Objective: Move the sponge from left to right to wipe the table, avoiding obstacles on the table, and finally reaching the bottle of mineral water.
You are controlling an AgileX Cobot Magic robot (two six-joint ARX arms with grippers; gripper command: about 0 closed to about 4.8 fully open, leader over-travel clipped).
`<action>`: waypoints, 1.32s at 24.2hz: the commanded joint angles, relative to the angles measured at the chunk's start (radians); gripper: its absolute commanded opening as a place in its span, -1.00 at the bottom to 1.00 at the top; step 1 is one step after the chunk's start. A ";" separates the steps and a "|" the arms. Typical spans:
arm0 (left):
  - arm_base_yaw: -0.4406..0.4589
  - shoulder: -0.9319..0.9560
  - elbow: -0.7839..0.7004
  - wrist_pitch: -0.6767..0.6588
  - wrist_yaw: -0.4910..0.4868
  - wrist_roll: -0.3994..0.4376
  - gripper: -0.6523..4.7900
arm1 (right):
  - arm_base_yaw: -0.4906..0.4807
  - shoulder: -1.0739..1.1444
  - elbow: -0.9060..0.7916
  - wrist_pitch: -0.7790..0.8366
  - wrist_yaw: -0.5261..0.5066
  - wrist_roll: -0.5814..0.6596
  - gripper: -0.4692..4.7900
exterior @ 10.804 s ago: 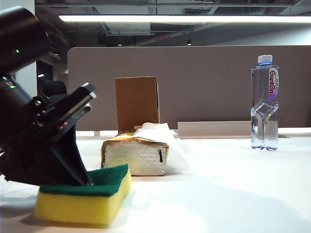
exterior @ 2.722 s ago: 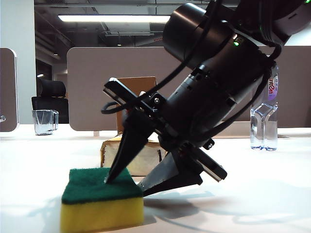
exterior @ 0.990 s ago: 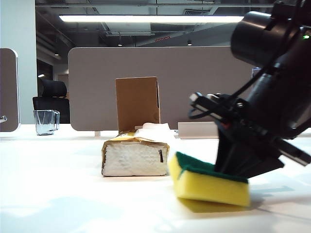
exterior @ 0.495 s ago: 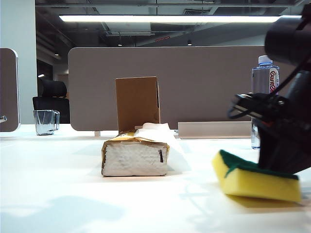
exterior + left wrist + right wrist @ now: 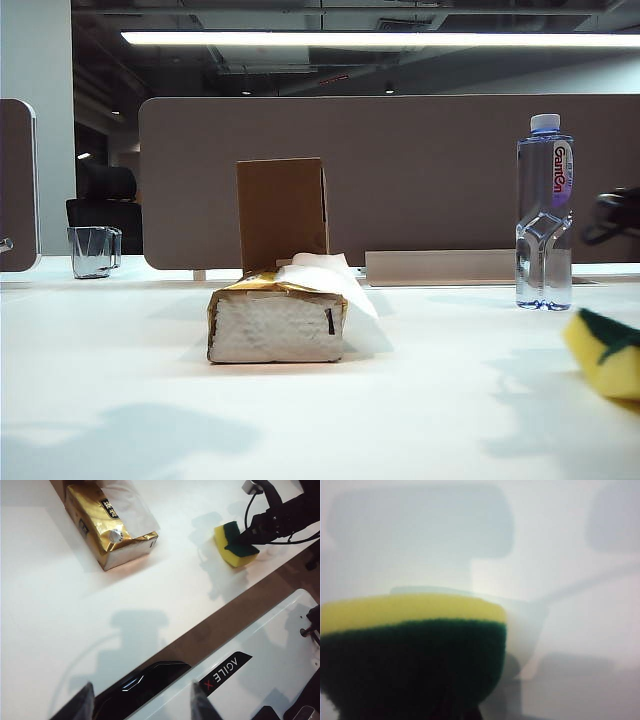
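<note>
**A:** Where is the sponge point(image 5: 608, 352)?

**B:** At the far right edge of the exterior view, on the white table point(image 5: 300, 420), yellow foam below and green scouring layer on top. It lies in front of the water bottle point(image 5: 544, 212) and a little to its right, with bare table between them.

**A:** Who holds it?

**B:** The right gripper point(image 5: 239, 541). Seen from the left wrist camera, its dark fingers are closed on the green face of the sponge.

**A:** And the obstacles?

**B:** The gold tissue pack point(image 5: 277, 318) lies in the middle of the table, a white tissue sticking out. The brown cardboard box point(image 5: 282, 212) stands upright just behind it. Both are well to the left of the sponge.

**A:** The left gripper point(image 5: 140, 705)?

**B:** High above the table's near edge, jaws apart, nothing between them.

**A:** Anything else?

**B:** A clear glass mug point(image 5: 92, 250) far back on the left.
</note>
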 commanded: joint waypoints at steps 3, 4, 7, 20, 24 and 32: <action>0.000 0.000 0.006 0.013 0.006 -0.003 0.15 | -0.109 -0.005 -0.007 -0.070 0.050 -0.067 -0.86; 0.000 0.000 0.006 0.013 0.006 -0.003 0.14 | -0.125 -0.008 -0.007 -0.068 0.045 -0.067 -0.86; 0.000 0.000 0.006 0.013 0.006 -0.003 0.14 | -0.164 -0.015 -0.007 -0.054 0.028 -0.067 -0.86; 0.000 0.000 0.006 0.013 0.006 -0.003 0.14 | -0.177 0.006 0.000 0.126 0.037 -0.039 -0.86; 0.000 0.000 0.006 0.013 0.006 -0.003 0.14 | -0.177 0.052 0.001 0.163 0.035 -0.039 -0.86; 0.000 0.000 0.006 0.013 0.006 -0.003 0.14 | -0.177 0.179 0.065 0.202 0.031 -0.032 -0.86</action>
